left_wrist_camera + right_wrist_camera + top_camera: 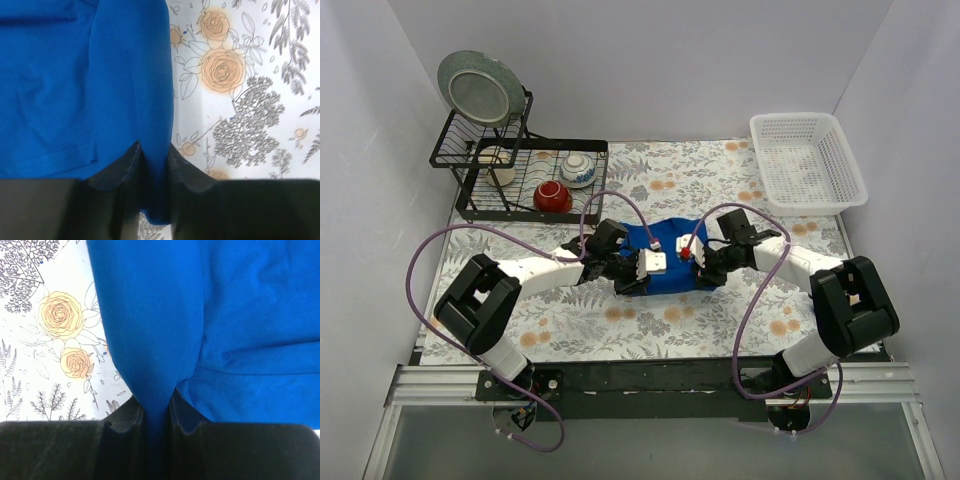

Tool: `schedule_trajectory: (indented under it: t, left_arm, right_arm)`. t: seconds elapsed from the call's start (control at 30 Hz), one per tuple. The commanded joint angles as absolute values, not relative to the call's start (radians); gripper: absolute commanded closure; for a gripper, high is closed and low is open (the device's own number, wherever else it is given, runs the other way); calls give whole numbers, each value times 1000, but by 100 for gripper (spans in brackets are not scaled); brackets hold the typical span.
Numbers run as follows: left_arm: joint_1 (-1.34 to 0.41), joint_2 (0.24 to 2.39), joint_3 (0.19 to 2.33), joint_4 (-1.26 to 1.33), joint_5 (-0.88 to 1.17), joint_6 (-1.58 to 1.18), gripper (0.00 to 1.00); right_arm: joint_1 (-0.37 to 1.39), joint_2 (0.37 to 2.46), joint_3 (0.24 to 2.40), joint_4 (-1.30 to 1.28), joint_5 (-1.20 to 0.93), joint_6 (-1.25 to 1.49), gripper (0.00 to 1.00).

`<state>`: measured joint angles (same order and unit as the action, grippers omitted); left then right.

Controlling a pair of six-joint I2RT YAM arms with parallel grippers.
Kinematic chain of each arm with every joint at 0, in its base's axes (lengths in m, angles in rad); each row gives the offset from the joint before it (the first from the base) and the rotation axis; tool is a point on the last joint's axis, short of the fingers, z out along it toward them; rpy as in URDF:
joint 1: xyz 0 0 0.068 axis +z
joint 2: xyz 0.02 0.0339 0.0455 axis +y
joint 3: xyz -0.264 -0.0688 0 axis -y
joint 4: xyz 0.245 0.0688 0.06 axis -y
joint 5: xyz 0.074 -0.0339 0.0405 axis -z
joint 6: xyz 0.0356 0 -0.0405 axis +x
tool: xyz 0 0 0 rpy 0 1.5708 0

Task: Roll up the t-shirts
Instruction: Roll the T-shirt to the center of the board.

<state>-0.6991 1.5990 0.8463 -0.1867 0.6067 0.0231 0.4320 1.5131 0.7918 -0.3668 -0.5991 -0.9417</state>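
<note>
The royal-blue t-shirt [670, 262] lies bunched into a small bundle at the middle of the flowered tablecloth, between my two arms. My left gripper [632, 270] is at the bundle's left end, shut on a fold of the t-shirt [131, 95] that runs between its black fingers [185, 170]. At the right end, my right gripper [705, 262] is shut on another thick fold of the t-shirt [150, 330], pinched between its fingers [127, 415]. The chest print is hidden.
A white plastic basket [807, 160] stands at the back right. At the back left a black wire dish rack [520, 170] holds a grey plate [478, 88], a red bowl [552, 196] and a white bowl [579, 168]. White walls enclose the table.
</note>
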Motion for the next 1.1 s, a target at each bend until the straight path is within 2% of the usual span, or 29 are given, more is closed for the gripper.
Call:
schedule_trajectory:
  t: [0.0, 0.07, 0.1, 0.23, 0.43, 0.67, 1.07]
  left_arm:
    - [-703, 1617, 886, -266, 597, 26, 89]
    - [-683, 1649, 935, -337, 623, -38, 99]
    - [-669, 1658, 987, -429, 650, -55, 100]
    - [-597, 1683, 1074, -635, 791, -88, 100]
    - [-571, 1657, 1065, -749, 805, -75, 100]
    - [-535, 1772, 1153, -824, 844, -29, 100]
    - [-460, 1907, 1209, -813, 744, 60, 99]
  right_arm:
    - [428, 1549, 867, -487, -672, -931, 99]
    - [426, 1571, 925, -584, -698, -965, 99]
    - [425, 1595, 946, -688, -721, -995, 99]
    - [410, 1667, 1055, -981, -781, -1113, 99]
    - [400, 1793, 1147, -1279, -828, -1255, 99]
    - [393, 1928, 1212, -1304, -876, -1221, 99]
    - [379, 2181, 1388, -1308, -864, -1195, 99]
